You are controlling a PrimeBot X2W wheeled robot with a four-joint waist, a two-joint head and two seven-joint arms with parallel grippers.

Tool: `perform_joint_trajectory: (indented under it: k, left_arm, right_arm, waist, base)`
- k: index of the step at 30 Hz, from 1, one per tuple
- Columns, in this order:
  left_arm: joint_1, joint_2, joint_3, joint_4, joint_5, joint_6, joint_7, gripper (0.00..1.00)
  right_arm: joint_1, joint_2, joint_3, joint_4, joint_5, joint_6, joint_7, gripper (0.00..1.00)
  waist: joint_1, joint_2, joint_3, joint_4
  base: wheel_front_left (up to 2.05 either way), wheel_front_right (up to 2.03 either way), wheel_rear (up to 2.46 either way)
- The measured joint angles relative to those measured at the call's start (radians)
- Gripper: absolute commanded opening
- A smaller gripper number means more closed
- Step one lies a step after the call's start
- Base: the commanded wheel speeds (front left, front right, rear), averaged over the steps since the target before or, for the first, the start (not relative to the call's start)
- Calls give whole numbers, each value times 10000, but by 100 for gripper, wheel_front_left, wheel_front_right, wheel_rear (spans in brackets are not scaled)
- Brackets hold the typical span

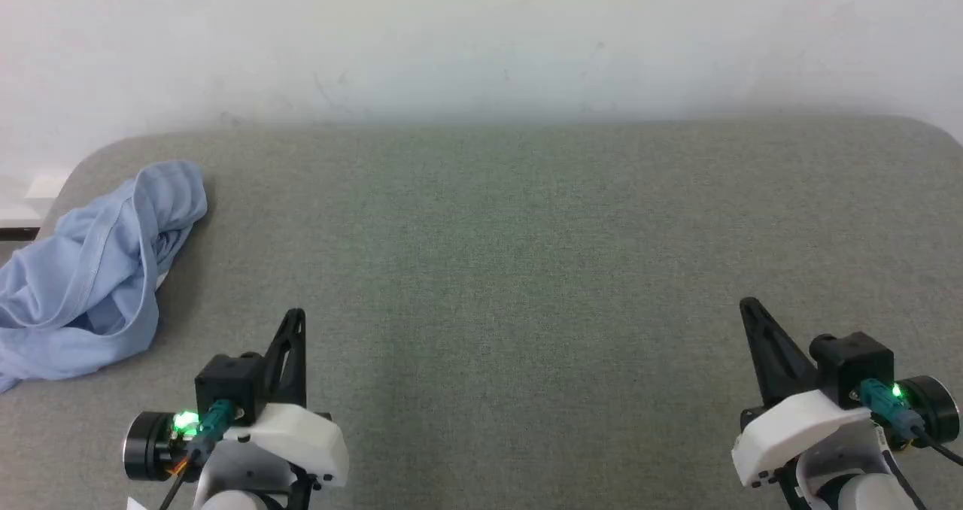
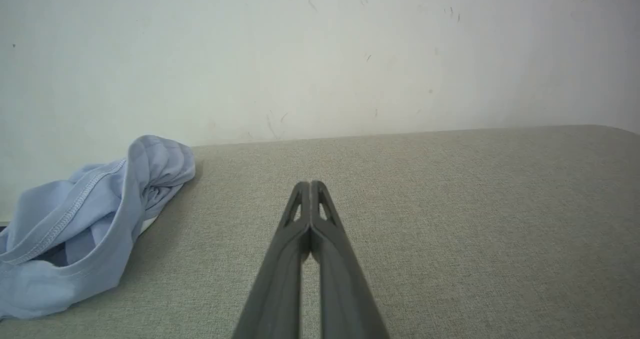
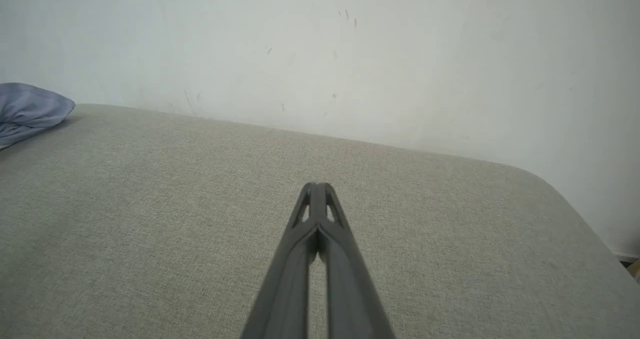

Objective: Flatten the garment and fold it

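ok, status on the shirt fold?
Left gripper, right gripper shut, empty. Shirt bunched at table left edge, untouched. Nothing in the way.

The garment (image 1: 83, 269) lay bunched at the surface's (image 1: 527, 269) far left edge, a wall (image 1: 481, 36) behind it.

shirt (image 1: 83, 269): light blue | table (image 1: 527, 269): grey-green woven fabric | wall (image 1: 481, 36): white | gripper fingers (image 2: 311, 214): dark grey
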State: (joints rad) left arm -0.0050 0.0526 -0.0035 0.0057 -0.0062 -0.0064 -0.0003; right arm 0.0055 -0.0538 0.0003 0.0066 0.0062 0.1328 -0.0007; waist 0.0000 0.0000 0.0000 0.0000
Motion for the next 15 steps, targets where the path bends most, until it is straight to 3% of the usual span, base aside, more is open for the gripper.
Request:
perform_joint_trajectory:
  k: [15]
  left_arm:
    - [0, 0, 0, 0, 0, 2, 0, 0]
  right_arm:
    - [0, 0, 0, 0, 0, 0, 0, 0]
  waist:
    - [0, 0, 0, 0]
  base:
    - [0, 0, 0]
